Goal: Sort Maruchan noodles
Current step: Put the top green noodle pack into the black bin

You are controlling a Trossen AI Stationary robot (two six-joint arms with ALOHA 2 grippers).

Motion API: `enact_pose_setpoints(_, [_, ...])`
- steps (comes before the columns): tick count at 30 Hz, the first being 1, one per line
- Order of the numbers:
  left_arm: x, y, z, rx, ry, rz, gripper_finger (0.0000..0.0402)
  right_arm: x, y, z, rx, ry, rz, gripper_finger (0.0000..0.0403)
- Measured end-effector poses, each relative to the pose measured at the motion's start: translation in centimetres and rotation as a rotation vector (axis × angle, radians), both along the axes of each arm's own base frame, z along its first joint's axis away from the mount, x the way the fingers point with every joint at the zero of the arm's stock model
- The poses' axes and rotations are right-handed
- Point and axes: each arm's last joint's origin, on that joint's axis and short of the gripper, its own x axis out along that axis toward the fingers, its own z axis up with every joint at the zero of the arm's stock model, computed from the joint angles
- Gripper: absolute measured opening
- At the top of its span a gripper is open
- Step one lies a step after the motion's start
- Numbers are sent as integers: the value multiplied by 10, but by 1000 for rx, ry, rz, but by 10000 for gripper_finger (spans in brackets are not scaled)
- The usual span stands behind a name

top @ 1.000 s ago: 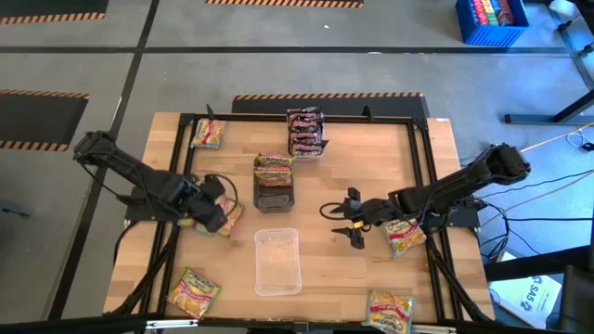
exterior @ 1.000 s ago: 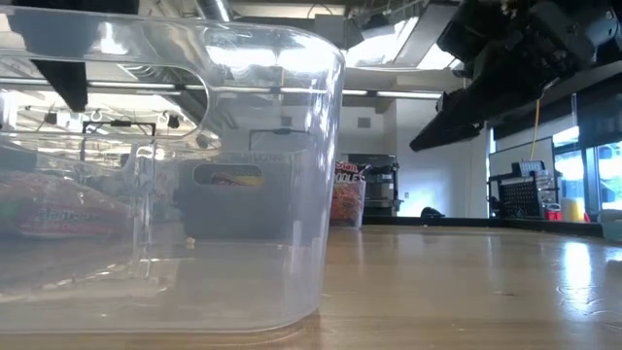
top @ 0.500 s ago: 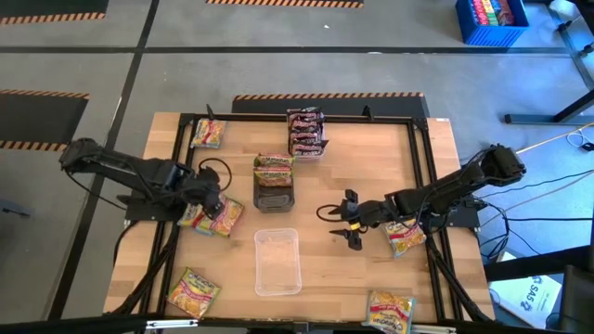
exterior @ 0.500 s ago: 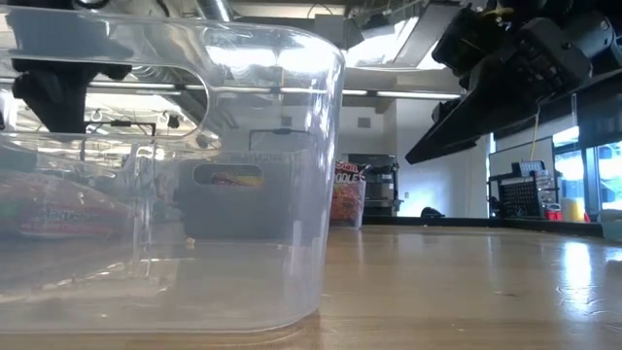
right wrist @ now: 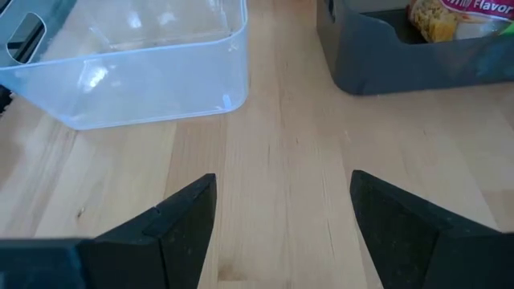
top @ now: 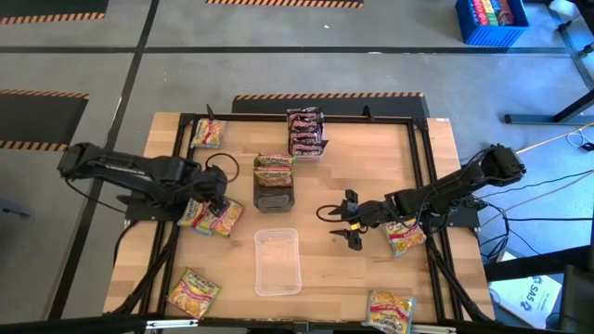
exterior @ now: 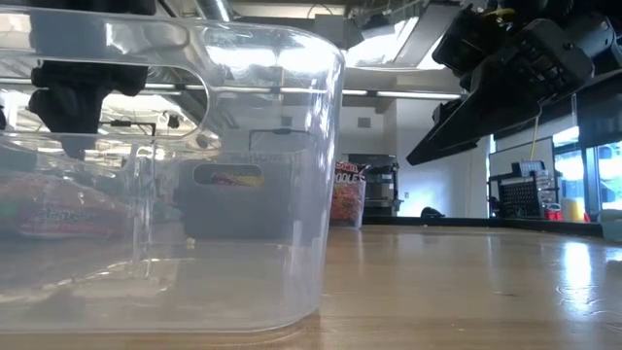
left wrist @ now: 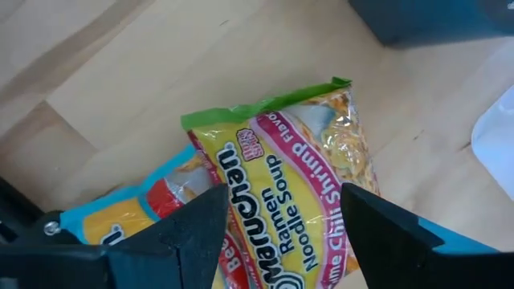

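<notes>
My left gripper (top: 212, 200) is open and hangs just above two overlapping noodle packets near the table's left side. In the left wrist view its fingers (left wrist: 281, 197) stand on either side of a yellow-pink packet (left wrist: 281, 168) with a green end. This packet lies on a blue-and-orange packet (left wrist: 132, 213). In the low view the gripper (exterior: 73, 107) shows above the packets (exterior: 58, 219), apart from them. My right gripper (top: 345, 223) is open and empty, above bare wood right of the clear tray (top: 278, 262).
A dark grey bin (top: 274, 193) holds two green-and-orange packets (top: 274, 167). Dark brown-red packets (top: 306, 133) sit at the far edge. Loose packets lie at the far left (top: 207, 134), near left (top: 192, 292), near right (top: 390, 311) and under the right arm (top: 404, 237).
My left arm has stretched out lower and its gripper has come down toward the two overlapping packets. My right gripper has stayed still. The packets have stayed where they were.
</notes>
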Motion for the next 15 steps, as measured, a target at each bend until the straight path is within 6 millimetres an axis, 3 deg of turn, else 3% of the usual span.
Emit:
enact_pose_setpoints(8, [2, 11, -4, -66, 23, 26, 215, 0, 0, 0, 1, 2, -1, 269])
enact_pose_setpoints(15, [-6, 21, -28, -188, 66, 34, 212, 0, 0, 0, 0, 2, -1, 269])
